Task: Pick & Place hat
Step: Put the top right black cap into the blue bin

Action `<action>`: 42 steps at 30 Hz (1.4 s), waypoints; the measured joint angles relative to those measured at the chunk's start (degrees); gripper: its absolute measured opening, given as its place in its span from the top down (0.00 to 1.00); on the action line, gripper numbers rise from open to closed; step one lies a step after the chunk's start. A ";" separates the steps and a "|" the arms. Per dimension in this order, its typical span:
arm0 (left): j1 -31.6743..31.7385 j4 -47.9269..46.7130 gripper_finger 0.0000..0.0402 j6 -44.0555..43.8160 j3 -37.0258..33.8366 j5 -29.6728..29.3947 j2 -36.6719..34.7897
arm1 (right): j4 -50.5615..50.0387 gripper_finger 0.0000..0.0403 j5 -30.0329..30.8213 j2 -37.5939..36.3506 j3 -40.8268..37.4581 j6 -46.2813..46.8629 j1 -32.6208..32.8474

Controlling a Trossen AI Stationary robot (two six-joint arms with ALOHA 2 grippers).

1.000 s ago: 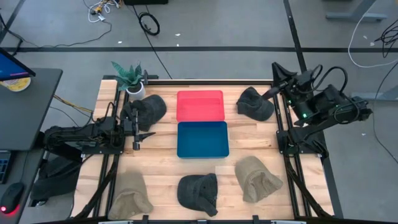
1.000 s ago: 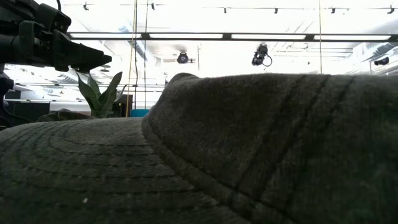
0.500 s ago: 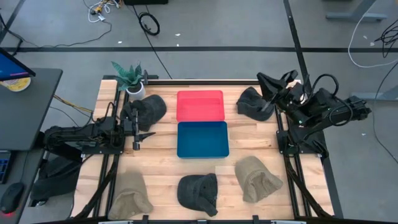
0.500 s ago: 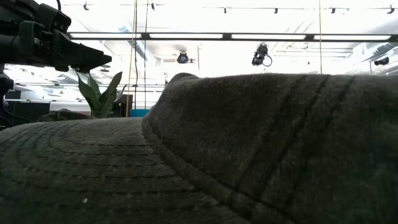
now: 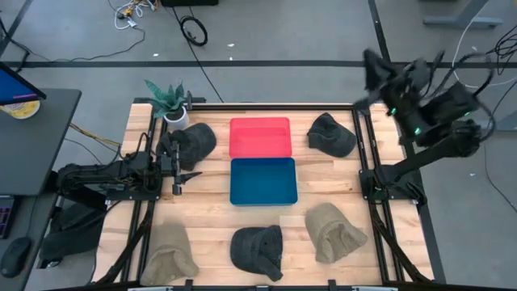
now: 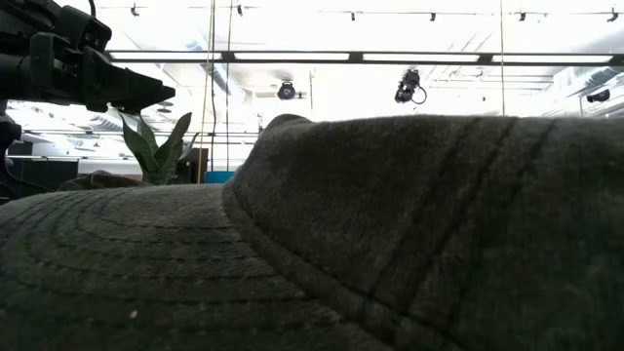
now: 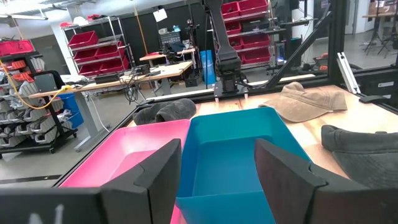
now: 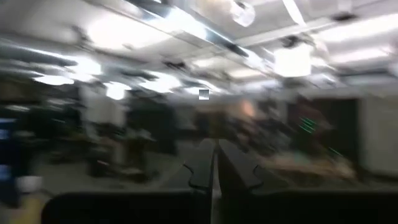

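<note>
Five hats lie on the wooden table (image 5: 214,234): three dark and two tan. One dark hat (image 5: 192,142) sits at the far left by the small potted plant (image 5: 168,100); a second dark hat (image 5: 332,135) lies at the far right; a third dark hat (image 5: 258,248) lies at the near edge in the middle. One tan hat (image 5: 169,251) is at the near left corner and the other tan hat (image 5: 333,232) at the near right. Two trays stand in the middle, touching: a red tray (image 5: 260,137) on the far side and a blue tray (image 5: 263,181) on the near side.

The hats and trays leave bare strips of wood between them, widest either side of the blue tray and between the trays and the near row of hats. All the hats lie close to the table's edges.

The left gripper (image 5: 177,171) rests low over the table's left side, its fingers (image 7: 158,174) half open and empty, pointing toward the trays, just beside the far-left dark hat.

The right gripper (image 5: 373,68) is raised beyond the table's far right corner, apart from the far-right dark hat, which lies nearest to it. Its fingers (image 8: 200,165) look pressed together with nothing between them, though that view is badly smeared.
</note>
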 joint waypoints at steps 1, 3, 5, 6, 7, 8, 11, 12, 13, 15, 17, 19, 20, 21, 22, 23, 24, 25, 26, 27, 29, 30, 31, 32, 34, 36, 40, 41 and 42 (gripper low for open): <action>-0.02 0.00 0.49 0.00 0.00 0.00 0.00 | -0.97 0.93 4.16 0.67 2.09 -0.18 -0.31; 0.00 -0.02 0.49 0.00 0.01 0.00 0.00 | -1.47 0.93 13.37 2.01 5.39 -1.14 -0.98; -0.02 -0.01 0.49 0.00 0.00 0.00 0.00 | -1.47 0.93 23.58 3.25 8.05 -1.86 -1.54; -0.01 0.00 0.49 0.00 0.00 0.00 0.00 | -1.49 0.93 28.71 3.82 9.11 -2.41 -1.73; -0.02 0.00 0.49 0.00 0.01 0.00 0.00 | -1.55 0.93 31.47 4.28 9.97 -3.24 -1.78; -0.01 0.00 0.49 0.00 0.01 0.01 0.00 | -1.57 0.93 31.56 4.43 10.29 -4.73 -1.78; -0.02 0.00 0.49 0.00 0.01 0.00 0.00 | -0.63 0.93 31.83 4.62 10.30 -9.10 -1.58; 0.00 0.00 0.49 0.00 0.00 0.00 0.00 | -0.14 0.93 31.82 4.89 10.30 -9.30 -1.58; -0.02 0.00 0.49 0.00 0.01 0.00 0.00 | -0.16 0.93 31.84 5.13 10.30 -9.59 -1.55; -0.02 0.00 0.49 0.00 0.01 0.01 0.00 | -0.10 0.93 31.84 5.66 10.30 -10.96 -1.61; -0.01 -0.01 0.49 0.00 0.02 0.00 0.00 | 1.60 0.93 31.82 6.33 10.30 -12.26 -2.37; -0.01 0.00 0.49 0.00 0.00 0.01 0.00 | 3.82 0.93 29.09 6.77 10.42 -15.13 -4.09; -0.01 -0.01 0.49 0.01 0.00 0.00 0.00 | 4.66 0.93 26.91 6.87 10.78 -17.76 -4.91; -0.02 -0.02 0.49 0.00 0.00 0.00 0.00 | 5.06 0.93 24.37 6.88 11.20 -20.59 -5.64; -0.02 0.00 0.49 0.00 0.02 0.00 0.00 | 5.28 0.93 21.23 6.87 11.60 -23.39 -6.24; -0.02 0.00 0.49 0.00 0.00 0.00 0.00 | 5.37 0.93 17.58 6.77 11.79 -26.42 -6.55; 0.00 0.00 0.49 0.00 0.00 0.00 0.00 | 5.40 0.93 14.45 6.73 11.81 -29.41 -6.67; 0.00 0.00 0.49 0.00 0.01 0.01 0.00 | 5.35 0.93 11.48 6.62 11.81 -32.38 -6.67; 0.00 0.00 0.49 0.00 0.02 0.00 0.00 | 5.35 0.93 9.39 6.62 11.81 -34.53 -6.67; -0.02 0.00 0.49 0.00 0.00 0.00 0.00 | 5.33 0.93 7.66 6.62 11.81 -35.58 -6.67; -0.01 0.00 0.49 0.00 0.01 0.00 0.00 | 5.06 0.93 4.07 6.87 11.79 -34.85 -6.67; -0.02 0.00 0.49 0.00 0.02 0.01 0.00 | 5.10 0.93 1.52 7.21 11.79 -33.11 -6.67; -0.01 0.00 0.49 0.00 0.01 0.00 0.00 | 5.14 0.93 -0.81 7.46 11.79 -31.14 -6.67; 0.00 0.00 0.49 0.00 0.02 0.00 0.00 | 5.11 0.93 -2.94 7.71 11.79 -29.74 -6.65; -0.01 0.00 0.49 0.00 0.01 0.00 0.00 | 5.00 0.93 -5.52 8.38 11.79 -29.32 -6.65; -0.02 0.00 0.49 0.00 0.00 0.00 0.00 | 4.87 0.93 -4.59 9.14 11.79 -29.00 -6.63; -0.02 0.00 0.49 0.00 0.00 0.00 0.00 | 4.70 0.93 0.87 11.05 12.43 -29.64 -6.76; -0.02 0.00 0.49 0.00 0.02 0.00 0.00 | 4.57 0.93 3.06 11.67 12.88 -30.92 -7.41; -0.02 0.00 0.49 0.00 0.01 0.00 0.00 | 4.52 0.93 5.15 12.45 13.53 -32.10 -8.38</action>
